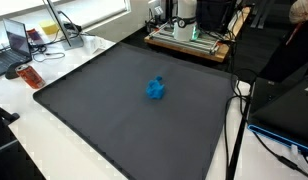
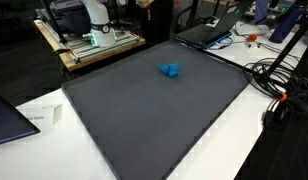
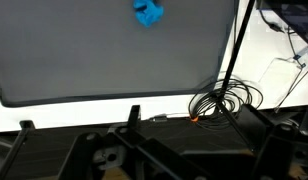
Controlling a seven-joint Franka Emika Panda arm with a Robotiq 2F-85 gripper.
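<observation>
The arm (image 1: 184,10) is standing back at the far edge, reaching up out of frame, its gripper showing at the wrist view's bottom edge.

Mat (image 1: 94,110): was open all rnd, only blue obj (image 1: 156,89) stood mid.
Edge: cable coil (image 3: 216,97) lay just off it.
Back: wooden rack (image 1: 194,45) blocked.

Small blue object (image 1: 156,90) sitting alone on the dark mat (image 1: 94,115).
It is lying lumpy and bright near the mat's middle, showing at the wrist view's top edge.

Blue thing (image 1: 156,89): shape indistinct.
</observation>
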